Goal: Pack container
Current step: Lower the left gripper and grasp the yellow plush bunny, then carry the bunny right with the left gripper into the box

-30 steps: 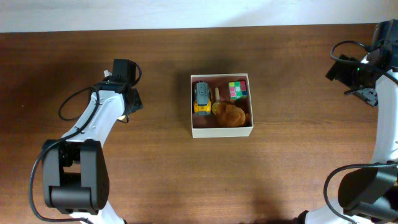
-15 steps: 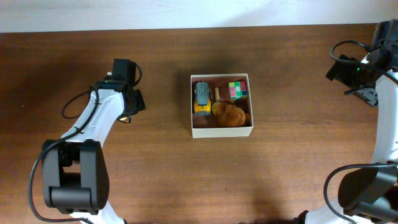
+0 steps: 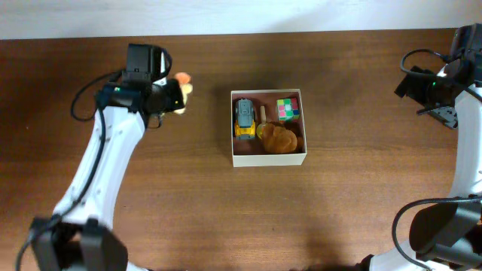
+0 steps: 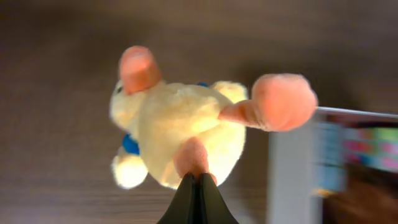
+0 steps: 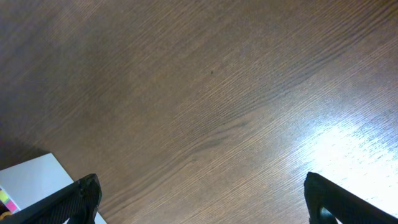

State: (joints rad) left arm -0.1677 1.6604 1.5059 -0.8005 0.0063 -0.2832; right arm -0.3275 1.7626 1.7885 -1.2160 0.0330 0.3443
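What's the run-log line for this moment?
left fingers: shut on yellow plush, outside container | right fingers: open, empty | container: toy truck, colour cube, brown plush

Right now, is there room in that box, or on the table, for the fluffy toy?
The container is crowded: truck, cube and brown plush fill most of it; only a thin strip along its far wall and its near-left corner look bare. Open table lies to its left, to its right and along its near side.

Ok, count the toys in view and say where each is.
4. Toy truck in the container's left side, colour cube in its far-right corner, brown plush in its near-right corner, yellow plush in the left gripper. Others may hide between them.
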